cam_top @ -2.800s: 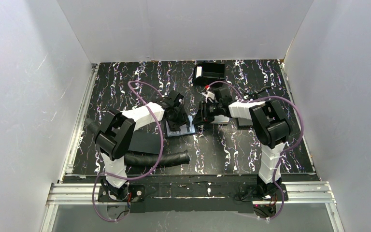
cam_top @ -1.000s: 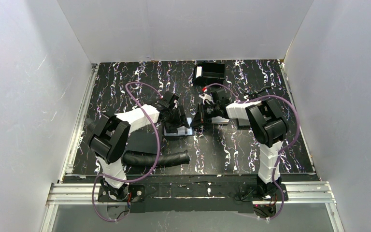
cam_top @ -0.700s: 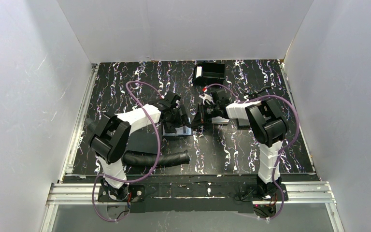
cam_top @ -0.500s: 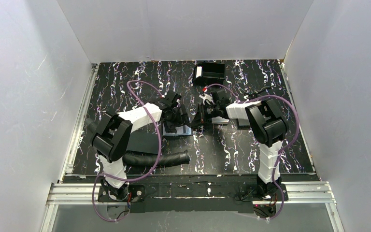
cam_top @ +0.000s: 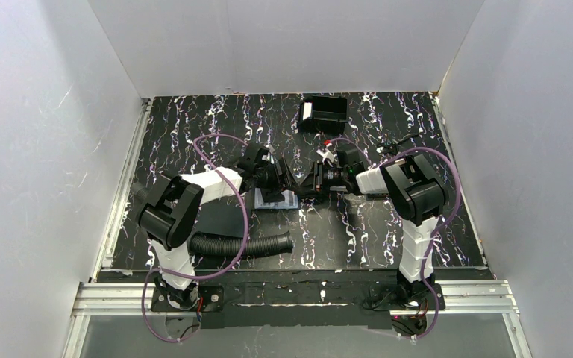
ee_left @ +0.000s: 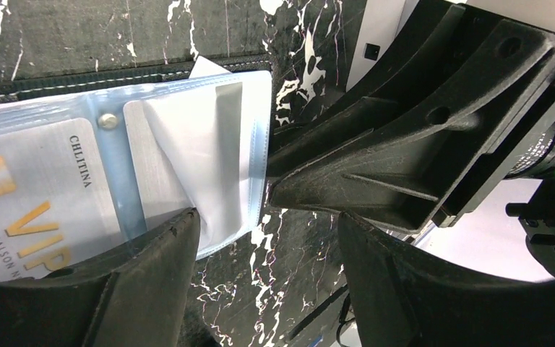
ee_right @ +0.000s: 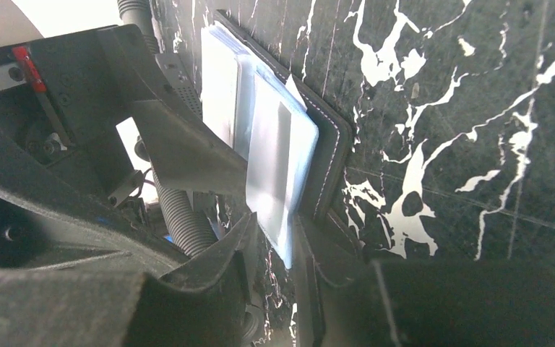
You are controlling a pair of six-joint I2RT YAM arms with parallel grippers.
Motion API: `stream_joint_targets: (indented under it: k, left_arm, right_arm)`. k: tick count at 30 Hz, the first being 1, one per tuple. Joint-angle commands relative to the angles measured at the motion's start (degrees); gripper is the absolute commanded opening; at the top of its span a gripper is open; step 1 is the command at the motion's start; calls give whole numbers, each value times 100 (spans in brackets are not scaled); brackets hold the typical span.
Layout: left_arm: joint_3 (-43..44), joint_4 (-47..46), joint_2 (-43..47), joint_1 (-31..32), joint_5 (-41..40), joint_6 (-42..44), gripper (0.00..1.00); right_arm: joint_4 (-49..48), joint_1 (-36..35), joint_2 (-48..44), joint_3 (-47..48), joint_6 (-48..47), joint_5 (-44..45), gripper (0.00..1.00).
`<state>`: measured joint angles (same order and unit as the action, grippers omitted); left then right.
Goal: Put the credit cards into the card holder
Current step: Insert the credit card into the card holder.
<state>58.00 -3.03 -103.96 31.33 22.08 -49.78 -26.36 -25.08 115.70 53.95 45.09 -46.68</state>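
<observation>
The small black bifold card holder (cam_top: 274,198) lies open and flat near the middle of the table, between the two arms. Its stitched black edge (ee_left: 115,72) frames a stack of clear bluish plastic sleeves. Two pale whitish credit cards (ee_left: 36,202) sit in the sleeves. One carries gold "VIP" lettering. The other (ee_left: 202,144) sits crooked in the end sleeve, with a corner poking past the holder's edge.

The left gripper (ee_left: 267,217) hangs low over the sleeves with its jaws spread wide and nothing between them. The right gripper (ee_right: 274,231) comes in from the opposite side with its jaws only narrowly parted around the outer corner of the sleeves. I cannot tell whether they pinch the plastic.

The table (cam_top: 194,127) is black with white marble-like veins, and plain white walls (cam_top: 268,45) enclose it on three sides. A black open box (cam_top: 323,113) stands at the far edge. A flat black pad (cam_top: 220,218) and a black corrugated hose (cam_top: 246,244) lie near the left arm, and an aluminium rail (cam_top: 119,294) runs along the front.
</observation>
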Motion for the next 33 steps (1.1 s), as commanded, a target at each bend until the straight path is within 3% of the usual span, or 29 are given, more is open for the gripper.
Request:
stream_joint_targets:
  k: [1, 7, 12, 16, 19, 22, 26, 33]
  left_arm:
    - [-52, 241, 116, 75, 122, 195, 70]
    - [667, 1996, 472, 68, -301, 618, 73]
    - [1268, 2969, 487, 66, -640, 925, 68]
    - [1307, 3130, 668, 64, -981, 1166, 61]
    - [1402, 3257, 660, 13, -1039, 1414, 54]
    - [1344, 2901, 571, -143, -411, 1435, 44]
    - [1275, 2157, 252, -327, 500, 1237, 32]
    - [1614, 2122, -470, -337, 793, 1230, 18]
  right_arm:
    - [-43, 12, -57, 102, -148, -87, 34]
    - [1004, 13, -245, 410, -855, 118, 38]
    - [1151, 6, -296, 448, -937, 92, 38]
    - [1248, 11, -358, 480, -949, 110, 32]
    - [1852, 7, -565, 621, -1287, 429, 32]
    - [2225, 7, -747, 746, -1534, 543, 34]
    - [1977, 7, -704, 817, -1247, 340, 34]
    - [1355, 3, -360, 921, -782, 2, 19]
